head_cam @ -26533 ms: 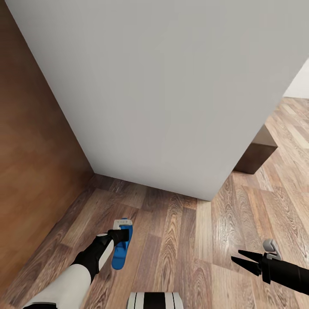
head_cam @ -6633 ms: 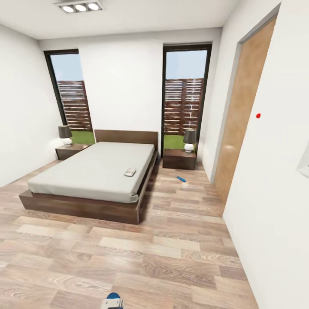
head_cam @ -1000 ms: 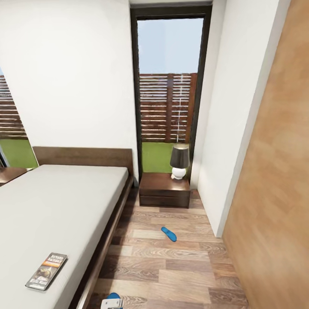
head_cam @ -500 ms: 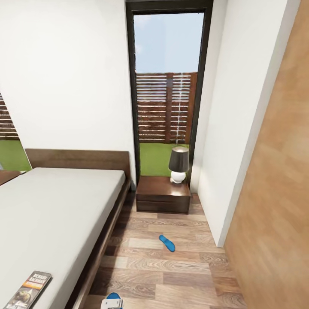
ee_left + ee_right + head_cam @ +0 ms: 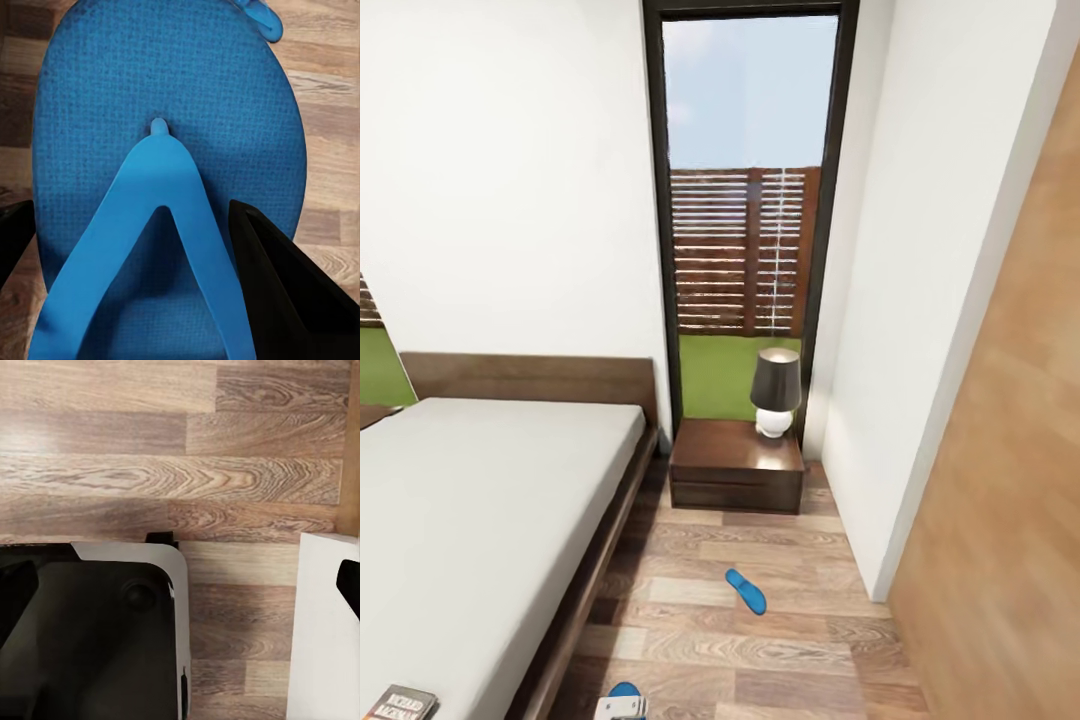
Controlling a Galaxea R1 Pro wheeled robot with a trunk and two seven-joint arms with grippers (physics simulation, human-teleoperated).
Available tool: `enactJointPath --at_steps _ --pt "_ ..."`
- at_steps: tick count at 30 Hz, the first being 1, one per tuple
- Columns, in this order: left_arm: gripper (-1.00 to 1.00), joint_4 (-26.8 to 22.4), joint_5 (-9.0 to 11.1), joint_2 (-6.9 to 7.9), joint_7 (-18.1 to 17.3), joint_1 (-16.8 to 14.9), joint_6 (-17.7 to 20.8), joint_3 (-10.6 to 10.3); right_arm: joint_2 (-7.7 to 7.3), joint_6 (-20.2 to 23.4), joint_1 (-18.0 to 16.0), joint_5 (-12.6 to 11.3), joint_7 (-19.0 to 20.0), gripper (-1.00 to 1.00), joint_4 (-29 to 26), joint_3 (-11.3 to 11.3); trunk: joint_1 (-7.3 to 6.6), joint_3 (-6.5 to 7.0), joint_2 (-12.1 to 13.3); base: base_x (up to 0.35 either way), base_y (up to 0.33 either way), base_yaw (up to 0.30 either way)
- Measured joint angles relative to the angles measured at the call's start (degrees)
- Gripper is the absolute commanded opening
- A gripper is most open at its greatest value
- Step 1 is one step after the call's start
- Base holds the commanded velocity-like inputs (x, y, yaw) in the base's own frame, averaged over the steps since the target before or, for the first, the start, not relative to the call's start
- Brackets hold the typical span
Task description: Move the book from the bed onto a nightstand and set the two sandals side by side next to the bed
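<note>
One blue sandal sits between the black fingers of my left gripper, which is shut on it. Its toe pokes up at the bottom edge of the head view. The other sandal lies flat on the wood floor between the bed and the white wall, with its tip ahead in the left wrist view. A corner of the book lies on the mattress at the bottom left. The nightstand stands beside the headboard. My right gripper hangs open over the floor.
A grey-shaded lamp stands on the nightstand in front of a tall dark-framed window. A white wall corner and a wood panel close off the right side. My own base is below the right gripper.
The camera has moved forward along the bed's side: nightstand and floor sandal look nearer, and the book has slid to the picture's bottom-left corner. The left gripper still holds its sandal.
</note>
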Motion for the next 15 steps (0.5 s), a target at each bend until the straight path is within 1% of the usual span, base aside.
enactJointPath --at_steps 15 --pt "-1.00 0.0 0.0 0.00 0.0 0.0 0.0 0.0 0.11 0.0 0.0 -0.1 0.0 1.00 0.0 0.0 0.00 0.00 0.0 0.317 -0.002 0.000"
